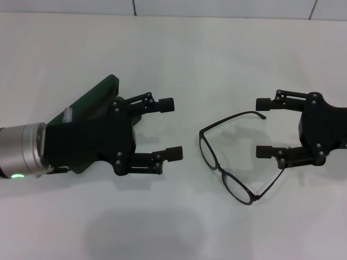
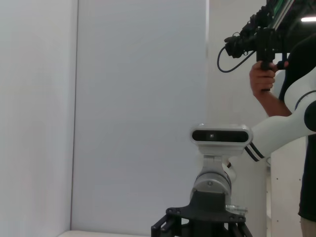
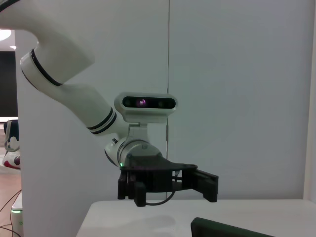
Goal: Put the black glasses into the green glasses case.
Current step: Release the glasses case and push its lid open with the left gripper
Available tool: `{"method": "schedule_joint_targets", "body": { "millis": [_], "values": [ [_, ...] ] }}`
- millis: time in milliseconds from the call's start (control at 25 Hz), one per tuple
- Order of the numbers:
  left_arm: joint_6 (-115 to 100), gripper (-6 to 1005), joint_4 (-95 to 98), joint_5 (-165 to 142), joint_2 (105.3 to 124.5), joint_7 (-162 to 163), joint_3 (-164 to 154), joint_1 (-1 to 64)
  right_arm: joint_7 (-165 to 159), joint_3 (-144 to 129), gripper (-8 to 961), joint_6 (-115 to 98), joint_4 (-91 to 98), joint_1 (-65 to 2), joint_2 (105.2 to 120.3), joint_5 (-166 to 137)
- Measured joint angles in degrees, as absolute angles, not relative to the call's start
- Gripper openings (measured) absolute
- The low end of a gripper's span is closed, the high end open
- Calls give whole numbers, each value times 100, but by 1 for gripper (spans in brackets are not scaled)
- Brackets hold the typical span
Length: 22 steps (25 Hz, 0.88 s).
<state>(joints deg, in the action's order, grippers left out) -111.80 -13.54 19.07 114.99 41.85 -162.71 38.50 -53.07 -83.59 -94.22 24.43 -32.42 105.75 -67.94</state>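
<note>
Left gripper (image 1: 170, 129) spread above green glasses case (image 1: 92, 103) near table (image 1: 162, 49) left edge, right gripper (image 1: 263, 126) spread beside black glasses (image 1: 230, 162).

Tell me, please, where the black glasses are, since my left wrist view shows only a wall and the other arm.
Observer: The black glasses lie unfolded on the white table, between the two grippers, nearer the right gripper.
Operator: Is either gripper holding anything?
Observer: No; the left gripper and the right gripper are both open and empty.
Operator: And where should they go?
Observer: The green glasses case sits on the robot's left, partly hidden under the left gripper; I cannot tell whether it is open.
</note>
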Motion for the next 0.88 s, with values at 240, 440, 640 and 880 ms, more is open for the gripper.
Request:
{"method": "schedule_joint_targets", "body": {
  "millis": [240,440,640,880],
  "values": [
    [-11178,874,-1354,1954,11497,4210,-16236,3841,-5304,-8352,854,-9417,2443,-3239,10583,-6795],
    [-11053,875,-1797,2615,11544,4760,-16233,3844,-5302,-8348,855,-9409,2443,-3220,10603,-6793],
    [-10390,875,-3229,3024,11609,6400,-16294,4220,-5300,-8349,855,-9404,2443,-3214,10616,-6790],
    [-10066,874,-4565,1909,11748,6974,-16308,4621,-5292,-8350,854,-9414,2443,-3205,10627,-6790]
  ]
}}
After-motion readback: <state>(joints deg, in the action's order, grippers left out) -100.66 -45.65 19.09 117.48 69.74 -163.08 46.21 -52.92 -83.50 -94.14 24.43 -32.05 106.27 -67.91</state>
